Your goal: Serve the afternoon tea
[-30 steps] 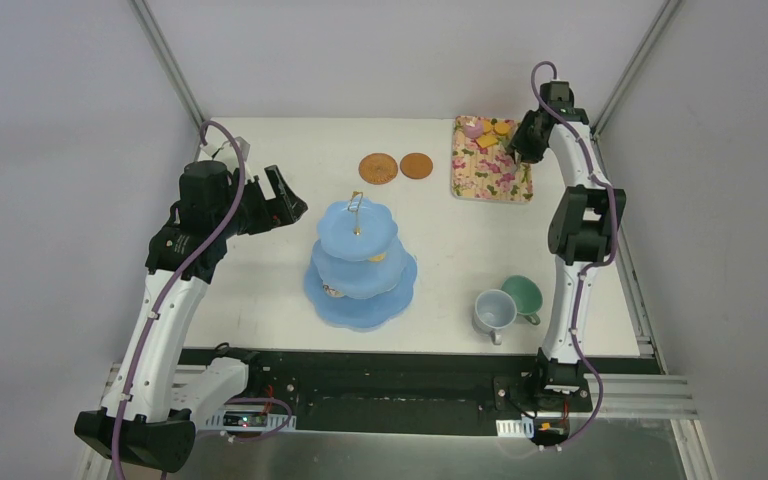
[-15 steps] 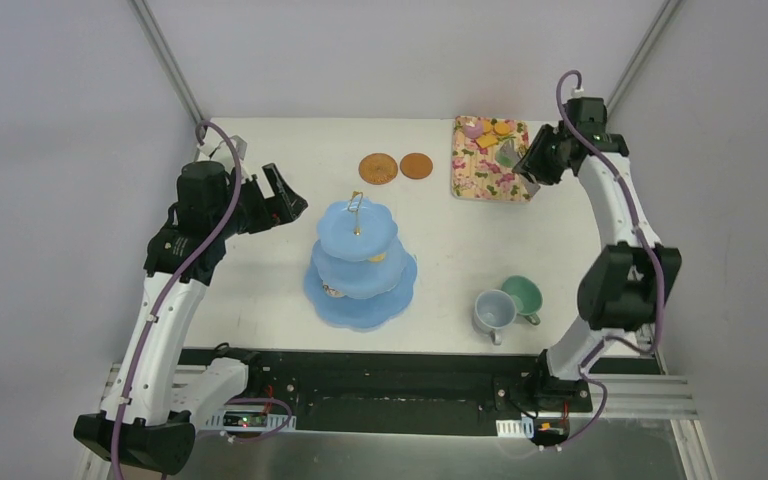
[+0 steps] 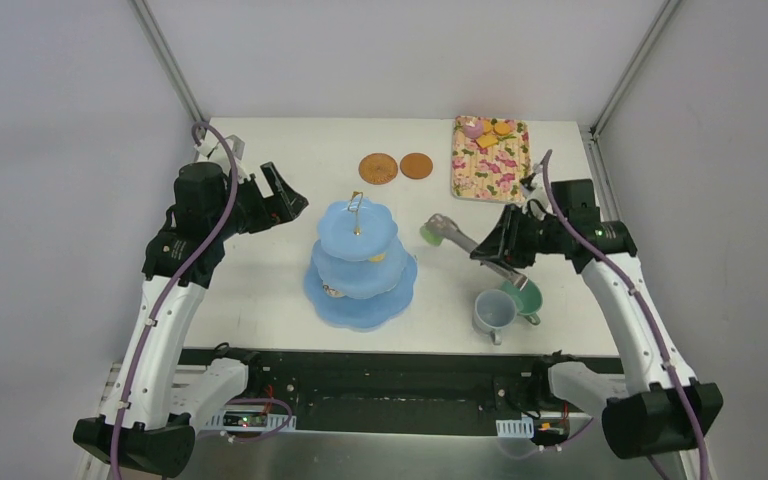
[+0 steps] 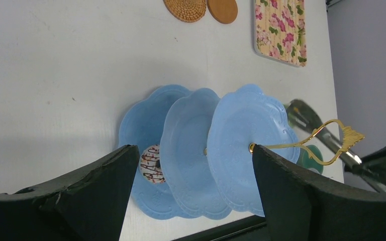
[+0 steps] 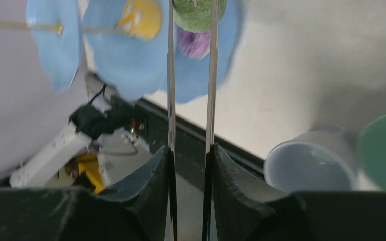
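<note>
The light-blue three-tier stand (image 3: 360, 262) stands mid-table; it also shows in the left wrist view (image 4: 241, 145). A white donut with brown stripes (image 4: 152, 163) lies on its bottom tier, and a yellow donut (image 5: 141, 17) and a purple donut (image 5: 193, 43) lie on its tiers. My right gripper (image 3: 498, 248) is shut on the metal tongs (image 3: 460, 238), which pinch a green donut (image 3: 429, 232) just right of the stand; the donut also shows in the right wrist view (image 5: 199, 11). My left gripper (image 3: 282, 200) is open and empty, left of the stand.
A grey-blue cup (image 3: 493, 311) and a green cup (image 3: 524, 297) stand front right, below my right gripper. Two brown coasters (image 3: 378, 168) (image 3: 416, 165) lie at the back. The floral tray (image 3: 490, 165) at the back right holds biscuits and a donut (image 3: 490, 130).
My right arm has swung from the floral tray forward and left towards the stand, carrying the tongs with the green donut. The left arm has barely moved.
</note>
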You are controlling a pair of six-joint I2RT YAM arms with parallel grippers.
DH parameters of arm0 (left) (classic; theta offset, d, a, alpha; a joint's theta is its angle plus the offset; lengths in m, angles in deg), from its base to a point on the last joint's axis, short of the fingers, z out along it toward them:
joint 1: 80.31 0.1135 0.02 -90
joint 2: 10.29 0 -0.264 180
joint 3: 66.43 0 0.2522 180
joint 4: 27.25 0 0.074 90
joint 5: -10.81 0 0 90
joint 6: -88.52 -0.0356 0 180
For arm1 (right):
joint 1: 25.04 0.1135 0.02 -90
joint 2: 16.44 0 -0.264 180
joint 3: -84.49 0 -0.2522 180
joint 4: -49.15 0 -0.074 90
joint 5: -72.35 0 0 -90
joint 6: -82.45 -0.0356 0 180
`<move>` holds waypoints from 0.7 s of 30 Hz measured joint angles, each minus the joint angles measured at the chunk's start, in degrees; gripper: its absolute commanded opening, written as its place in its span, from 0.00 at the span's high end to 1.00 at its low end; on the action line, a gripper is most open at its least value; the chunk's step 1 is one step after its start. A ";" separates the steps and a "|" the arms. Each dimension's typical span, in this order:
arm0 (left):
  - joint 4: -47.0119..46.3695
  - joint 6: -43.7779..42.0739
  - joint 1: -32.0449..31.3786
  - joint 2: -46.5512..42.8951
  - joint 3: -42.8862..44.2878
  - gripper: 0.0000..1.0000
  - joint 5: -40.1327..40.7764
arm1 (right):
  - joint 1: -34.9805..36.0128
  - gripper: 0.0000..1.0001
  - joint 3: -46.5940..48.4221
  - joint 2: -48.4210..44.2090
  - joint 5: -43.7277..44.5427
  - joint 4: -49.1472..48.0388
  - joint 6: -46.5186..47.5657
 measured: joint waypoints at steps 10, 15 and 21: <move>-1.14 1.64 0.00 0.33 -0.72 0.14 -1.42 | 10.95 0.66 -2.43 -11.32 -9.75 5.33 0.09; -1.11 1.92 -0.02 0.33 -0.81 0.14 -1.44 | 18.16 0.66 -2.43 -8.11 -9.90 5.03 -1.44; -0.92 1.90 -0.02 -0.33 -0.81 0.14 -1.40 | 29.40 0.67 -2.51 -5.51 -6.95 -1.33 -6.58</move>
